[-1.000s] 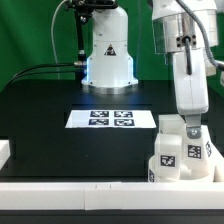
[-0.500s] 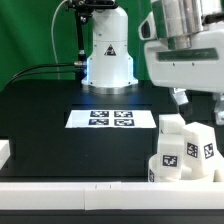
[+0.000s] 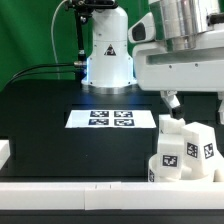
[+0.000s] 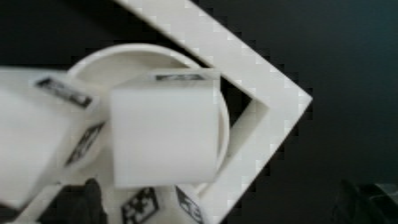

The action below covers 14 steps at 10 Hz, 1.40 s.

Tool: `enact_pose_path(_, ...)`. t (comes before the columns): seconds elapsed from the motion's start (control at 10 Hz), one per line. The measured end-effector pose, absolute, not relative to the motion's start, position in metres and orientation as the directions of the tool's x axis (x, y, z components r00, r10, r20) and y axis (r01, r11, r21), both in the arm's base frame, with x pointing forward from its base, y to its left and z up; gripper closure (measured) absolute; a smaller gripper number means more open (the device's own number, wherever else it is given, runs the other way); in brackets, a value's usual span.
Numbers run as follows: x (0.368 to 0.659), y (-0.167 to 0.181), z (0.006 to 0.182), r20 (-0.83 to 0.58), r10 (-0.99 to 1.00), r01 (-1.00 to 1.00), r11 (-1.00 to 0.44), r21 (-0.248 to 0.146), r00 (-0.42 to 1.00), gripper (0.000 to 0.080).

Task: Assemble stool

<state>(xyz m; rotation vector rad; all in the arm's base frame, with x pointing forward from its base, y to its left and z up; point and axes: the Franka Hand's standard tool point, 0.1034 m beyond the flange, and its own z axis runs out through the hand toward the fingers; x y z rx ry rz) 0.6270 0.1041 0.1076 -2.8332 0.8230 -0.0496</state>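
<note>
- White plastic fills the near corner at the exterior view's right: the seat (image 3: 178, 165) sits against the white rail (image 3: 70, 188) along the table's front edge, with blocky legs (image 3: 172, 130) standing on it.
- From the wrist view, one leg (image 4: 164, 130) stands upright on the seat's round rim (image 4: 116, 62), tucked in the rail's angle (image 4: 267, 90).
- Just above, the gripper (image 3: 172, 100) hangs over the legs; it is parted and holds nothing.
- To my eye a leg is being fitted; it wants turning to screw it in, the seat braced in the corner.
- Farther back lies the marker board (image 3: 112, 118).
- No containers are visible.
</note>
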Motion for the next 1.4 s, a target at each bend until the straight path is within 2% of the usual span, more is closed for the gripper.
enact_pose_path(0.1,0.626,0.113,0.105,-0.025,-0.361,-0.359,-0.917,-0.174,0.932,0.0150)
enact_pose_path(0.4,0.627,0.109,0.104,0.011,-0.231,-0.226,-0.961,-0.160,0.973,0.0150)
enact_pose_path(0.5,0.627,0.107,0.104,0.025,-0.142,-0.137,-0.980,-0.145,0.990,0.0150)
enact_pose_path(0.6,0.628,0.107,0.102,0.041,0.058,0.062,-0.994,-0.092,0.997,0.0150)
enact_pose_path(0.7,0.629,0.109,0.100,0.041,0.201,0.203,-0.978,-0.057,0.979,0.0150)
enact_pose_path(0.8,0.629,0.110,0.098,0.022,0.264,0.265,-0.964,-0.039,0.964,0.0150)
enact_pose_path(1.1,0.629,0.108,0.097,0.022,0.294,0.295,-0.955,-0.033,0.955,0.0150)
enact_pose_path(1.4,0.620,0.121,0.091,0.053,0.292,0.293,-0.956,-0.020,0.955,0.0150)
